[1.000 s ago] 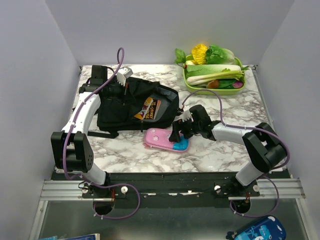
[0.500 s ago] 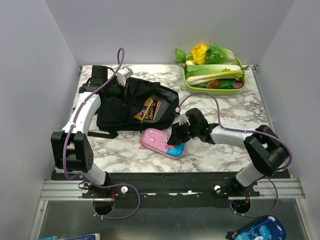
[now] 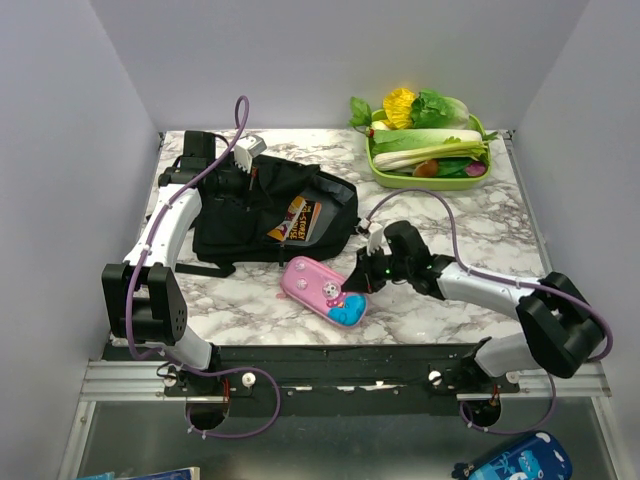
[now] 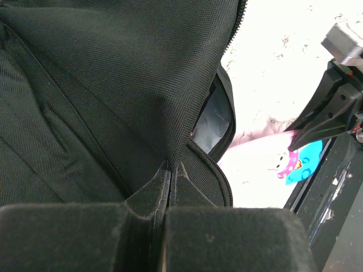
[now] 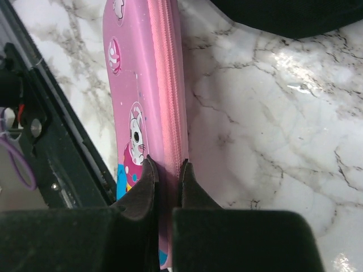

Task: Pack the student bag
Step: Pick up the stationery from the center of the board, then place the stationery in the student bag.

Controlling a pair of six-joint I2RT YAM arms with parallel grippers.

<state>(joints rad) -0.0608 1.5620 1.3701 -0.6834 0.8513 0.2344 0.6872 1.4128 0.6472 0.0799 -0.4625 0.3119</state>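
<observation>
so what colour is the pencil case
The case is pink with a cartoon cat, best in the right wrist view.

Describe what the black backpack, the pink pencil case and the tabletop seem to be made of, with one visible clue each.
Backpack: woven synthetic cloth, probably nylon or polyester, matte; fine weave and soft folds show.
Pencil case: smooth moulded shell, perhaps plastic, with printed cartoons and a zip seam.
Tabletop: glossy, grey-veined marble look with glare; stone or laminate, unclear.
</observation>
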